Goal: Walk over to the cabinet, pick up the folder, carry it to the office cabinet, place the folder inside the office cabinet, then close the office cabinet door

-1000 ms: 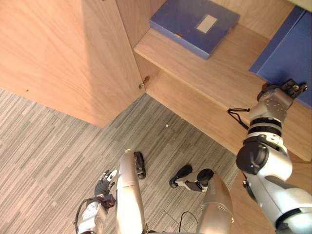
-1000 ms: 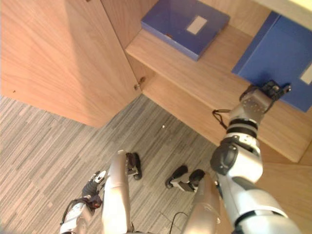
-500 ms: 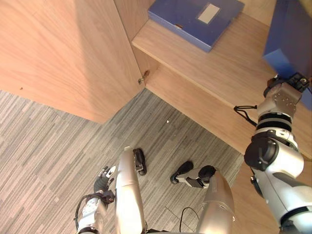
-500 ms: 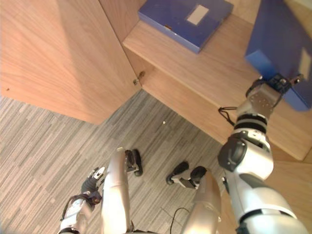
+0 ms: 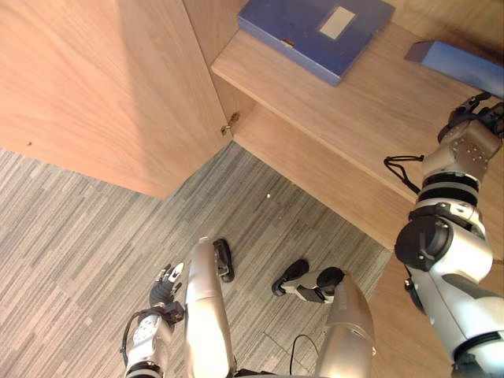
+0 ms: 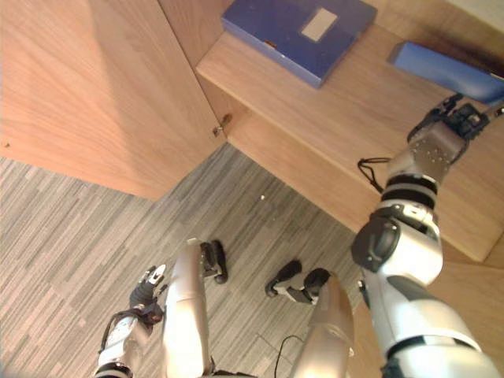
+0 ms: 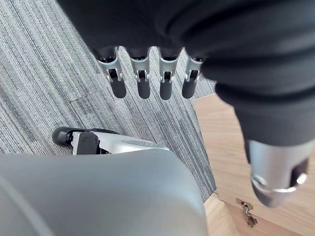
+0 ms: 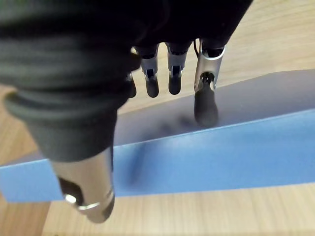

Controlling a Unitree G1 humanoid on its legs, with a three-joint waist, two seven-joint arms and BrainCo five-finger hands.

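Firstly, the folder point(image 6: 445, 69): blue, and we find it standing on edge on the wooden shelf point(image 5: 339, 102) of the office cabinet point(image 5: 206, 27), toward the robot's right end of that shelf. Its long edge face is turned to the right wrist view, with the broad face above it. We cannot tell whether it stands quite upright.

Right hand point(image 6: 461, 120): raised to the shelf, just beside the folder. Its fingers point(image 8: 205, 98) are straight and spread from the thumb point(image 8: 86, 189), clasped on nothing. One dark fingertip sits at the folder's broad face, though we cannot tell if it truly touches. The other fingertips hang short of the folder, over bare wood.

Second folder point(image 5: 315, 31): also blue, flat on the same shelf and well apart from the first, toward the robot's left. It bears a pale label point(image 5: 337, 22) on its upper face.

Cabinet door point(image 5: 94, 87): light wood, swung wide open at the robot's left, with a small metal hinge point(image 5: 231, 124) at its inner edge.

Carpet point(image 5: 79, 260): grey and striped, below the cabinet.

Left hand point(image 5: 163, 290): hanging low above the carpet, with straight fingers point(image 7: 141, 86) that hold nothing.
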